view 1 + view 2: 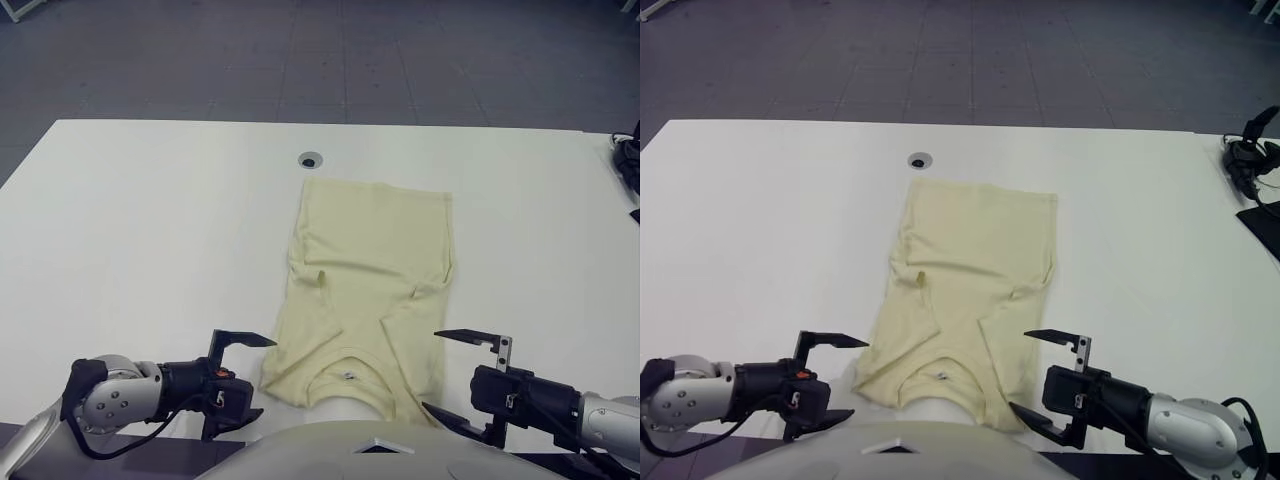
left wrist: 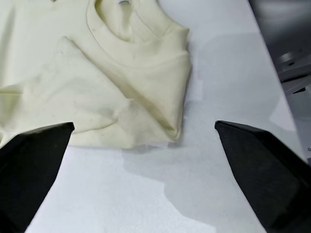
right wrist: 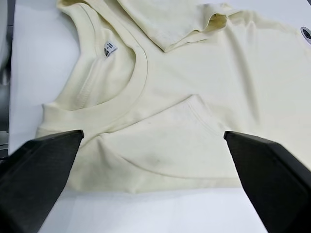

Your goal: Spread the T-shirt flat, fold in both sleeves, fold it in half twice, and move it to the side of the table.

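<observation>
Left gripper [image 1: 262, 377] and right gripper [image 1: 434, 372] flank T-shirt [image 1: 365, 240] collar, fingers apart (sleeves [image 1: 312, 275] folded in); uneven pinching may undo them.

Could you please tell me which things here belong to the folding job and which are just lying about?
Job: T-shirt, left gripper, right gripper, table.
Lying about: table hole, cables.

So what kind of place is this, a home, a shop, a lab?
Probably a lab or office workspace rather than a home: a large white table with a cable hole in its top, grey tiled floor beyond it, and black cables lying at the table's right edge.
</observation>
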Controlling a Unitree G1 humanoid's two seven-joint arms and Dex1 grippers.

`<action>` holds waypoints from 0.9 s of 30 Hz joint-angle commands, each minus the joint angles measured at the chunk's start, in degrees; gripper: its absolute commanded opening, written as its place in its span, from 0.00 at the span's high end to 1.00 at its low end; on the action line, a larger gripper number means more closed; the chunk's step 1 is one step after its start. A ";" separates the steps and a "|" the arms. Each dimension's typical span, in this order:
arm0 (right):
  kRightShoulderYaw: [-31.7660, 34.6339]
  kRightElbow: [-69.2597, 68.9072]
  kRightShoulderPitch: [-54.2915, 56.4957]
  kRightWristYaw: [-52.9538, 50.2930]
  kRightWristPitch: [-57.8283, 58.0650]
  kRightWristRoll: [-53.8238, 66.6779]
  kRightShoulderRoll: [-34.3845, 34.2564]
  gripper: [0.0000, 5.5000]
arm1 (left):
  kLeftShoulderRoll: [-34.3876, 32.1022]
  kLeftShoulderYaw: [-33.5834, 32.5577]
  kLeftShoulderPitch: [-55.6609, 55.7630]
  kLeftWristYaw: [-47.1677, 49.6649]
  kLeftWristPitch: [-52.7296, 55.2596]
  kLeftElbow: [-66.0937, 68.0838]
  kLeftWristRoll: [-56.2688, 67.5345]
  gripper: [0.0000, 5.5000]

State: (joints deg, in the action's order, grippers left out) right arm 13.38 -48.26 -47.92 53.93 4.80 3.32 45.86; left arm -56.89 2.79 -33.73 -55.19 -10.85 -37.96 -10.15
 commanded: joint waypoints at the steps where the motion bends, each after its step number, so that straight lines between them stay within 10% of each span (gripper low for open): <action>1: 0.32 0.31 0.38 0.19 0.21 -0.61 0.68 0.02 | 1.26 2.33 0.25 1.61 0.88 0.95 -4.35 0.02; 10: 0.11 0.87 1.93 0.12 0.08 -0.93 0.81 0.02 | 1.99 6.60 1.10 2.98 0.98 1.66 -7.80 0.02; 27: -0.78 0.65 1.78 -0.49 -0.24 -2.60 0.20 0.02 | 2.29 7.59 2.86 5.06 4.51 2.77 -10.26 0.53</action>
State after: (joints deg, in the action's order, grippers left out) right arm 12.86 -47.33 -46.05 53.68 4.50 1.36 45.92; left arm -54.62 10.02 -31.03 -49.87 -8.71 -37.15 -17.50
